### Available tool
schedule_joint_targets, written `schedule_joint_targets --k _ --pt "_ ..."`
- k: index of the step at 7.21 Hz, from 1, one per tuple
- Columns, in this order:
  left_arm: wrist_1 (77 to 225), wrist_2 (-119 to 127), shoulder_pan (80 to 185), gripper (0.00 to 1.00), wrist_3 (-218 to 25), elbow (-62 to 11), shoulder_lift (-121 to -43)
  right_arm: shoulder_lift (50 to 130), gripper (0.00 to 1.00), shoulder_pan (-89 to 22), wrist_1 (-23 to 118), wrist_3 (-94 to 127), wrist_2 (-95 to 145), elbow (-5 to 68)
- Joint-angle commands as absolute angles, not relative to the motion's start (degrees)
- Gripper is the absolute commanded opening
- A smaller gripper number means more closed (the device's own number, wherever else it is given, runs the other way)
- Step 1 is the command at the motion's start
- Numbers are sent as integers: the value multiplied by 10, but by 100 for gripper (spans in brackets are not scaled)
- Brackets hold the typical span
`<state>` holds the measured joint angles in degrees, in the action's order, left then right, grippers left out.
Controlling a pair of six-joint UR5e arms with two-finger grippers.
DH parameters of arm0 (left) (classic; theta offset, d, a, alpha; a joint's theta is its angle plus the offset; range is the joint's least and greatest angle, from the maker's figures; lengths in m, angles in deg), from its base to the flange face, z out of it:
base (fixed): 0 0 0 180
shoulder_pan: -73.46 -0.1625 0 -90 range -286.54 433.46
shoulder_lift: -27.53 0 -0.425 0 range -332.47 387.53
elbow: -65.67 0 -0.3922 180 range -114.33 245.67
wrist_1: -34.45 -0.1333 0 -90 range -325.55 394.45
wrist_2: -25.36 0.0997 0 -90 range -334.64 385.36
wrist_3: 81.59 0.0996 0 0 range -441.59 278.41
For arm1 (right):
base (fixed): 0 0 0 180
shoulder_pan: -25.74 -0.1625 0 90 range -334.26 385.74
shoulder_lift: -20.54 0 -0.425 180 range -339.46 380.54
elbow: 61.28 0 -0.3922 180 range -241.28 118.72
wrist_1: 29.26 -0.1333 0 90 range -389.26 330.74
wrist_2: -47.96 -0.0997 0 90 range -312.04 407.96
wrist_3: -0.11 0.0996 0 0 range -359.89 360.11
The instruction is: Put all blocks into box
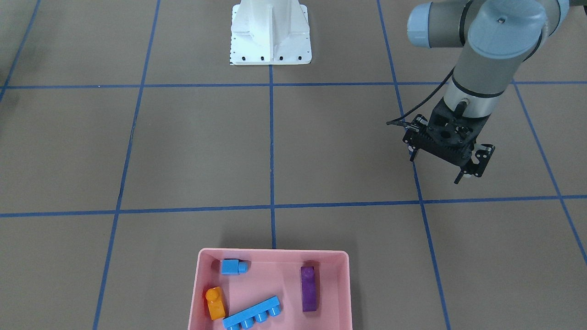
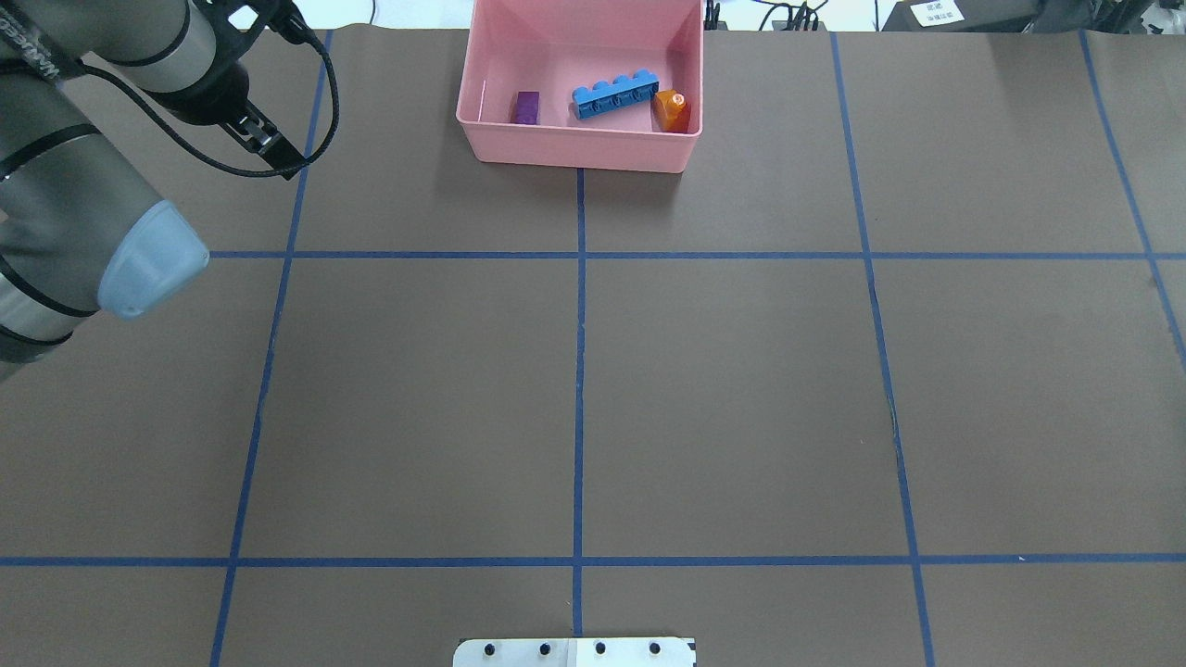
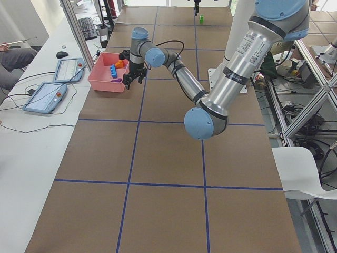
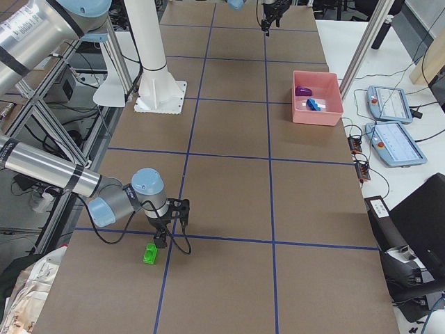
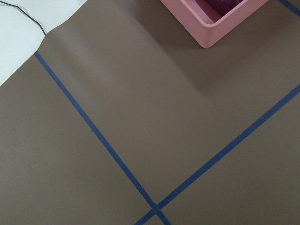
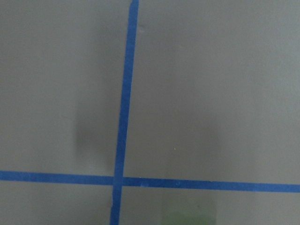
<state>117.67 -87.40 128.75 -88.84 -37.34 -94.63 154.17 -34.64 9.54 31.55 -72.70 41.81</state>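
The pink box point(image 1: 275, 251) holds the small blue block point(image 1: 234, 266), the orange block point(image 1: 214, 302), the long blue block point(image 1: 253, 313) and the purple block point(image 1: 309, 288). The green block point(image 4: 150, 254) lies on the table at the robot's far right end, outside the box. My left gripper point(image 1: 434, 171) hangs open and empty above the table, to the side of the box. My right gripper point(image 4: 161, 240) is low over the table right beside the green block. It is open.
The white robot base point(image 1: 270, 34) stands at the table's middle edge. Blue tape lines point(image 2: 579, 371) cross the brown table. Tablets point(image 4: 395, 142) and cables lie on the white bench beyond the box.
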Motion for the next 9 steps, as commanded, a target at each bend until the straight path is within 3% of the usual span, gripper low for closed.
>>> schedule_joint_targets --k 1,5,7,9 --pt "1176 -874 1287 100 -889 -374 -945 1548 100 -332 48 275 -724 352" --pt "1177 -875 1287 100 -890 -399 -921 1545 99 -256 48 206 -747 344" --pt "1177 -875 1287 100 -890 -401 -919 1542 90 -203 48 200 -746 344" --pt "1177 -875 1287 100 -889 -412 -904 1543 89 -192 48 169 -739 343"
